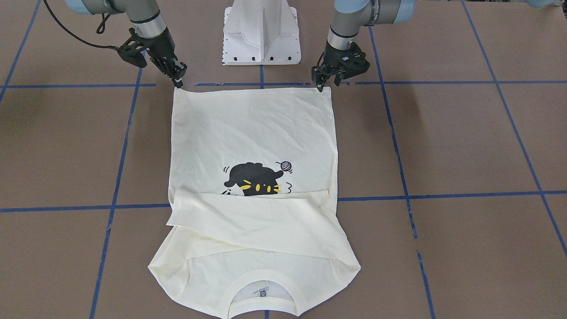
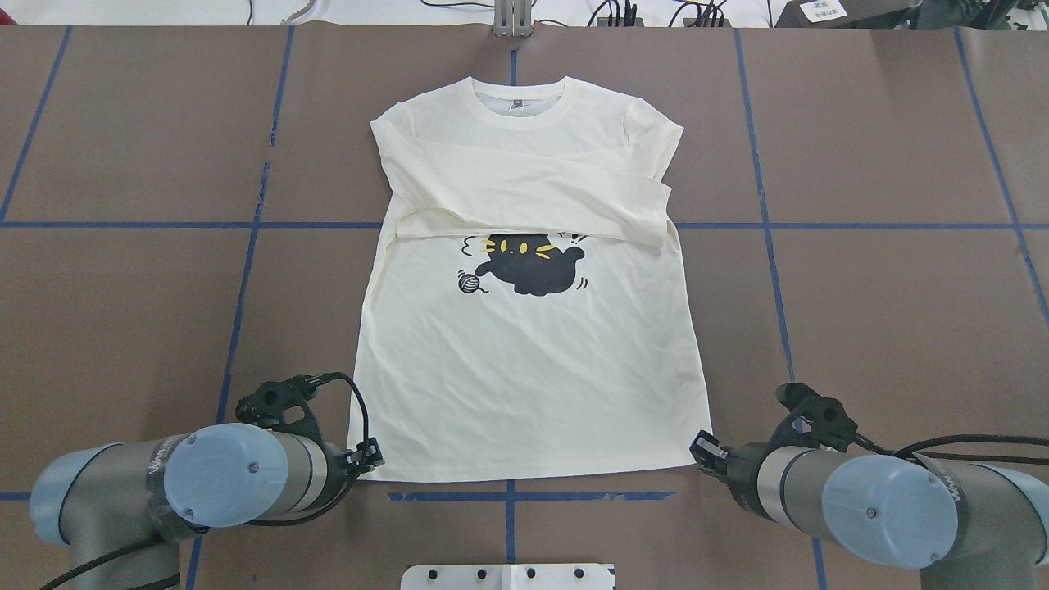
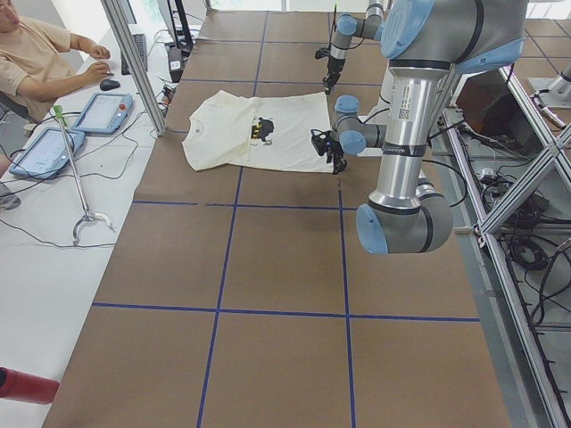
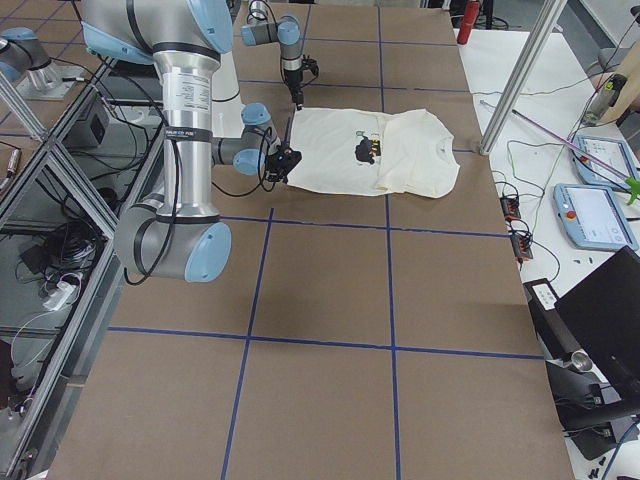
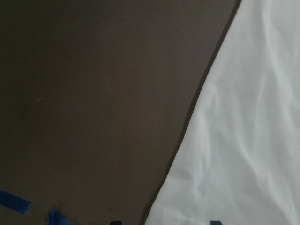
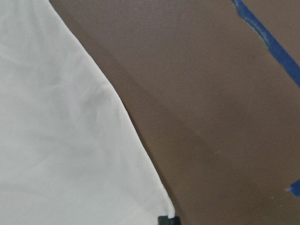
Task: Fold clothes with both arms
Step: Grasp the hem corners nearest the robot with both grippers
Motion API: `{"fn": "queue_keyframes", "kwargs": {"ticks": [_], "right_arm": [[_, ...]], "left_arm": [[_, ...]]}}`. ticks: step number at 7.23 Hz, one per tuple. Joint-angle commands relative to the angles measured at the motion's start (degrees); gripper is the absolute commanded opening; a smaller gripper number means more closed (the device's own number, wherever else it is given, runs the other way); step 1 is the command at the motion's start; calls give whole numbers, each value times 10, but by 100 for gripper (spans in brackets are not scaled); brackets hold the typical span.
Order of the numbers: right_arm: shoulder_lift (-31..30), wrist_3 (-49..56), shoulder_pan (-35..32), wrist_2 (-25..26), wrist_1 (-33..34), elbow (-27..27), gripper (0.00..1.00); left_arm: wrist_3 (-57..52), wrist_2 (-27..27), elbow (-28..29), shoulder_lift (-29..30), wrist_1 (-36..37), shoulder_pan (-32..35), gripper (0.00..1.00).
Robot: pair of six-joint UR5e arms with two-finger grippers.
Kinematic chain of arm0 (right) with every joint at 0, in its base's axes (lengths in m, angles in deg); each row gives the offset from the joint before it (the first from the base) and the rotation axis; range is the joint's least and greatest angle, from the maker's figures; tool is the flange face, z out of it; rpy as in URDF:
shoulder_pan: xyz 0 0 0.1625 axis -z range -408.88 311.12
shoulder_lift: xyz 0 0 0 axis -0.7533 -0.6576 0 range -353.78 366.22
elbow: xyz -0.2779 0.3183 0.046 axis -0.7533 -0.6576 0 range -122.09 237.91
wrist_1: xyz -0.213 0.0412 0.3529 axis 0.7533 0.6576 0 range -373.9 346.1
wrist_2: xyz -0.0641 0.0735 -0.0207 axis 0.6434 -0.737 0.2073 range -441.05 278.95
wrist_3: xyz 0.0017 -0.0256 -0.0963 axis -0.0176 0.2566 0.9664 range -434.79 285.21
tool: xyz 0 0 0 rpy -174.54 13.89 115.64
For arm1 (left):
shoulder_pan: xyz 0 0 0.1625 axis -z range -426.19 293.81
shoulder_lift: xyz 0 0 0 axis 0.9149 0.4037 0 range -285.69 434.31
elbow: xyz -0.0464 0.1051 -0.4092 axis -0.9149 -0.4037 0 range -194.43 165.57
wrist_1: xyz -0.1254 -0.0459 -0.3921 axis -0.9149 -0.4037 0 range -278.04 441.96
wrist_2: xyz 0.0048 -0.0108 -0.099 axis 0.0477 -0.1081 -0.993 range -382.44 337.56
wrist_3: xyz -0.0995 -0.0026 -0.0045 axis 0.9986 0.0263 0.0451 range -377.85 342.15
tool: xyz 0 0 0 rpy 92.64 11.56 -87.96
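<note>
Left tool (image 1: 326, 82): fingers spread. In the left wrist view two dark tips sit apart at the bottom edge, over the hem corner. The tool rests at the hem corner on my left side.

Right tool (image 1: 178, 81): fingers drawn together, tip touching the opposite hem corner. I cannot tell whether any cloth is pinched between them.

T-shirt (image 2: 533, 360): flat on the brown surface (image 2: 860, 311), print side up, centred between my arms. The hem is nearest me, just beyond a blue tape line (image 2: 533, 496), and the collar (image 2: 518, 100) lies at the far end. Both sleeves (image 2: 524, 192) are folded across the chest, and their lower edge overlaps the top of the black cat print (image 2: 533, 266).
</note>
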Motion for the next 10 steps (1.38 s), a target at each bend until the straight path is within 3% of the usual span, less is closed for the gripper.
{"fn": "queue_keyframes", "kwargs": {"ticks": [1,2,3,5,6,8,10], "right_arm": [[0,0,0,0,0,0,0],[0,0,1,0,-1,0,0],[1,0,1,0,0,1,0],[0,0,0,0,-1,1,0],[0,0,0,0,-1,1,0],[0,0,0,0,-1,1,0],[0,0,0,0,-1,1,0]], "left_arm": [[0,-1,2,0,0,0,51],[0,-2,2,0,0,0,48],[0,-2,2,0,0,1,34],[0,-2,2,0,0,0,33],[0,-2,2,0,1,0,26],[-1,-3,2,0,2,0,0],[-2,-6,-5,2,4,1,0]]}}
